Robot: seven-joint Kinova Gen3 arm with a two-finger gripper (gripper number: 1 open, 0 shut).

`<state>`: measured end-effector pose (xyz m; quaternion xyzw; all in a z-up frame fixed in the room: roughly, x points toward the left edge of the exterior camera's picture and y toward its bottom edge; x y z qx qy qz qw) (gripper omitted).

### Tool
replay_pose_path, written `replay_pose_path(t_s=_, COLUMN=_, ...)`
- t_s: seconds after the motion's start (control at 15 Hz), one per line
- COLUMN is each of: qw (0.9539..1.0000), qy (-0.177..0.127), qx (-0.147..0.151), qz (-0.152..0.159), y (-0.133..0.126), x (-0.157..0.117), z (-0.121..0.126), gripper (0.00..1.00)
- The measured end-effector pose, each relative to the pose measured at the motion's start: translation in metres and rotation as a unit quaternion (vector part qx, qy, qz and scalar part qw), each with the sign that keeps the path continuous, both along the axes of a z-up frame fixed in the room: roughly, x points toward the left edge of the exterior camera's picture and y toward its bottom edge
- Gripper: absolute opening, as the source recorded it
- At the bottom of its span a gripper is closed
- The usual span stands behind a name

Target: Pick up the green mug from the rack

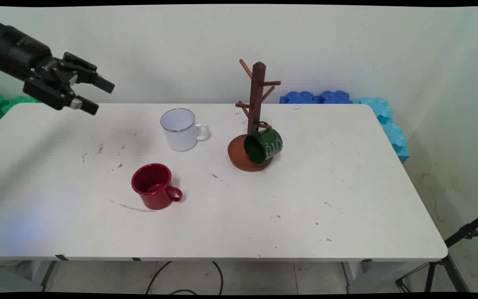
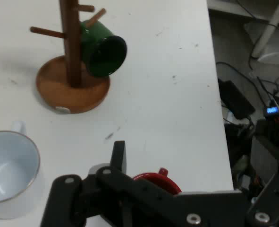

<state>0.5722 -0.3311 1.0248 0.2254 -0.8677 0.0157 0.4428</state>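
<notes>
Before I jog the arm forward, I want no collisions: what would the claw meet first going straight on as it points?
Probably the red mug, just ahead of the claw; depth is uncertain.

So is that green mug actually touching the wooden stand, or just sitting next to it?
Touching. In the main view the green mug hangs by its handle from a low peg of the wooden stand, tilted above the round base.

main view above near side, hand view closer, both show mug tree (image 1: 255, 120)
</notes>
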Motion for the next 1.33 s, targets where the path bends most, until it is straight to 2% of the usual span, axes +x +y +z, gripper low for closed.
replay_pose_path(t_s=0.27, qw=0.9995, qy=0.004, qx=-0.008, qz=0.03, y=-0.006, x=-0.009, z=-0.006, gripper=1.0)
replay_pose_path(t_s=0.47, qw=0.998, qy=0.008, qx=-0.007, qz=0.062, y=-0.02, x=-0.034, z=-0.008, gripper=1.0)
replay_pose_path(t_s=0.67, qw=0.9959, qy=0.021, qx=-0.006, qz=0.088, y=-0.035, x=-0.072, z=-0.01, gripper=1.0)
replay_pose_path(t_s=1.07, qw=0.989, qy=0.032, qx=0.016, qz=0.143, y=-0.054, x=-0.154, z=-0.038, gripper=1.0)
replay_pose_path(t_s=1.33, qw=0.9801, qy=0.033, qx=0.037, qz=0.192, y=-0.058, x=-0.207, z=-0.075, gripper=1.0)
